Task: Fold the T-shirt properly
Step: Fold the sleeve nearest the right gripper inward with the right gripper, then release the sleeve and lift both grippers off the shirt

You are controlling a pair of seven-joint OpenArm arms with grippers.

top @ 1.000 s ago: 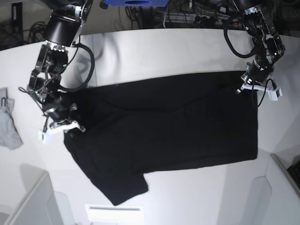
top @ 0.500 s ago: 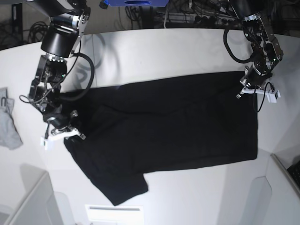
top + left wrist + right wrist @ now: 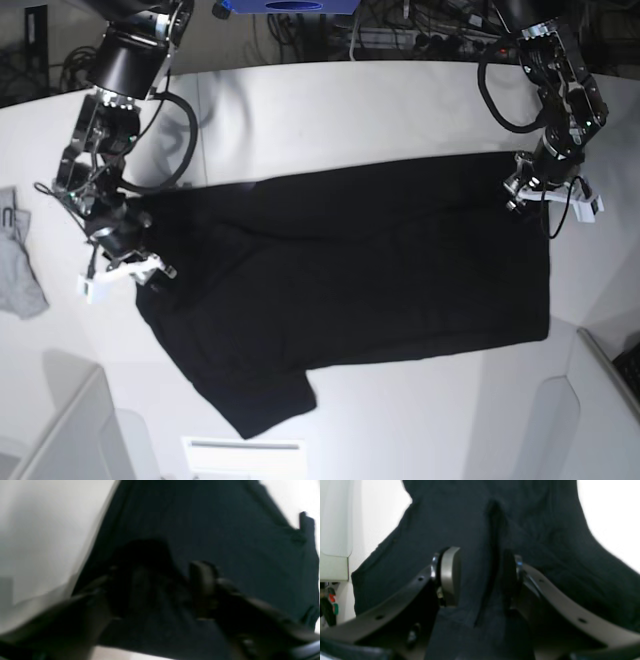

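My right gripper (image 3: pixel 480 580) hovers part open well above the shirt (image 3: pixel 350 270), spread flat on the table (image 3: pixel 330 100). Left gripper (image 3: pixel 535 185) (blurred; grip unclear) is at the opposite edge. Next: pinch, lift together.

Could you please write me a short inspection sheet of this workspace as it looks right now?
Surface: white table, curved far edge.
Job's things: black T-shirt spread flat, one sleeve toward the near edge; print not visible.
Clutter: small grey cloth at the table's edge, apart from the shirt.
Grippers: right pincer open, nothing between its pads; left pincer at the shirt's far corner, its wrist view too blurred to judge.
Cables: black cables loop along both arms; more lie behind the table.
Surroundings: a blue object beyond the far edge.
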